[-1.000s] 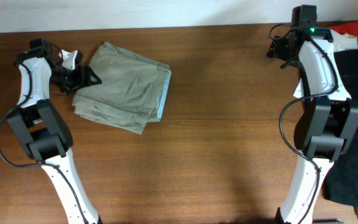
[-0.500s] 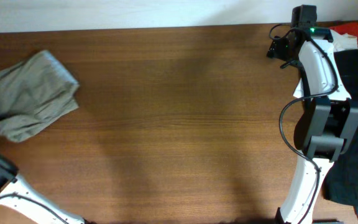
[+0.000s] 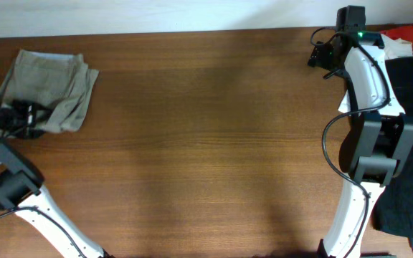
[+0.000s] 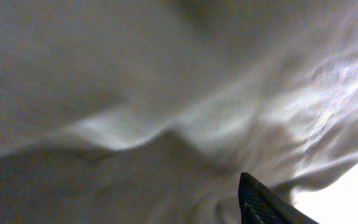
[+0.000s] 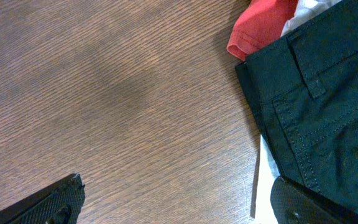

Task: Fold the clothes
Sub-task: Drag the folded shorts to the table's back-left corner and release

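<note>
since a second ago our khaki shorts (image 3: 52, 86) have travelled from left of centre to the far left end of the tabletop (image 3: 206, 143), near its back edge, where they lie in a bunched, roughly square heap. our left pincer (image 3: 21, 115) sits at the heap's front-left edge, touching the fabric. in the left wrist view pale blurred cloth fills nearly everything, with one dark fingertip (image 4: 263, 202) poking in at the bottom right, so we cannot tell whether that pincer is clamped or apart. our right pincer (image 3: 321, 56) has not moved: it hovers at the back right of the tabletop, fingers spread wide over bare wood. near it lie a black garment (image 5: 328, 93), a red cloth (image 5: 260, 28) and some white cloth (image 3: 396, 44).
</note>
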Robot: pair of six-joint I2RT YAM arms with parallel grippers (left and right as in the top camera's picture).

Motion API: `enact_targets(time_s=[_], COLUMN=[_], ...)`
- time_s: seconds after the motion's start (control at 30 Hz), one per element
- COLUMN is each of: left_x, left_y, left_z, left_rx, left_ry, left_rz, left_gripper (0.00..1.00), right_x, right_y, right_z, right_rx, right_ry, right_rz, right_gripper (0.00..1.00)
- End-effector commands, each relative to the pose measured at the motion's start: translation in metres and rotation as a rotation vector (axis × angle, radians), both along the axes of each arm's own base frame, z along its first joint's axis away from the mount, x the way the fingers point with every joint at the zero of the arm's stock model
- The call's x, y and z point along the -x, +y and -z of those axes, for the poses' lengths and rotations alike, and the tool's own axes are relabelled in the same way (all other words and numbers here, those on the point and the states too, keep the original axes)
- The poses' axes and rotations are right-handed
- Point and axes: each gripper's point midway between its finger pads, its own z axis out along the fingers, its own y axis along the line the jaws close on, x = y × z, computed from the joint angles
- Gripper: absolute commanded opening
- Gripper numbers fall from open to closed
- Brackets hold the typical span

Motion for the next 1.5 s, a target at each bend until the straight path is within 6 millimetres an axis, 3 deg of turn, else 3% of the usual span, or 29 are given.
enact_targets(time_s=[0.0,0.1,0.13,0.17,0.33,0.37,0.47,0.6,0.67,0.73,0.8,0.97,1.2,1.23,1.3,1.37,1.43,1.47], left_x=[-0.015,-0.053,-0.058,-0.061,-0.096,-0.094,-0.078,-0.021,-0.002,-0.001,-0.04,-0.092,-0.092,-0.089,-0.087,-0.079,-0.063,-0.057], left_y=[-0.011,0.007,0.011,0.016,-0.016,-0.012,0.014,0.071,0.091,0.096,0.082,0.043,0.059,0.062,0.061,0.061,0.068,0.069], left_z=[0.027,0.027,0.027,0.027,0.02,0.022,0.024,0.031,0.032,0.032,0.024,0.013,0.009,0.01,0.011,0.009,-0.013,-0.033], left_rx=[-0.119,-0.329,-0.366,-0.409,-0.465,-0.496,-0.498,-0.448,-0.436,-0.399,-0.441,-0.528,-0.686,-0.682,-0.676,-0.673,-0.667,-0.668], left_ry=[0.077,-0.008,-0.017,-0.019,-0.097,-0.079,-0.041,0.074,0.099,0.116,0.014,-0.098,-0.121,-0.118,-0.108,-0.084,-0.062,-0.065], left_rz=[0.006,0.008,0.005,0.0,0.061,0.055,0.008,-0.104,-0.15,-0.268,-0.244,-0.165,0.012,0.008,0.011,0.037,0.018,0.011], left_gripper=[0.49,0.34,0.22,0.19,0.19,0.19,0.01,0.01,0.01,0.01,0.01,0.01,0.02,0.09,0.34,0.43,0.46,0.47], right_x=[-0.003,-0.003,-0.003,-0.003,-0.003,-0.003,-0.003,-0.003,-0.003,-0.003,-0.003,-0.003,-0.003,-0.003,-0.003,-0.003,-0.003,-0.003], right_y=[0.0,0.0,0.0,0.0,0.0,0.0,0.0,0.0,0.0,0.0,0.0,0.0,0.0,0.0,0.0,0.0,0.0,0.0], right_z=[-0.008,-0.008,-0.008,-0.008,-0.008,-0.008,-0.008,-0.008,-0.008,-0.008,-0.008,-0.008,-0.008,-0.008,-0.008,-0.008,-0.008,-0.008], right_rx=[0.013,0.013,0.013,0.013,0.013,0.013,0.013,0.013,0.013,0.013,0.013,0.013,0.013,0.013,0.013,0.013,0.013,0.013], right_ry=[-0.019,-0.019,-0.019,-0.019,-0.019,-0.019,-0.019,-0.019,-0.019,-0.019,-0.019,-0.019,-0.019,-0.019,-0.019,-0.019,-0.019,-0.019], right_rz=[0.002,0.003,0.002,0.003,0.003,0.003,0.003,0.003,0.003,0.003,0.003,0.003,0.003,0.003,0.002,0.003,0.003,0.003], right_gripper=[0.99,0.99,0.99,0.99,0.99,0.99,0.98,0.99,0.99,0.99,0.98,0.99,0.99,0.99,0.99,0.99,0.99,0.99])
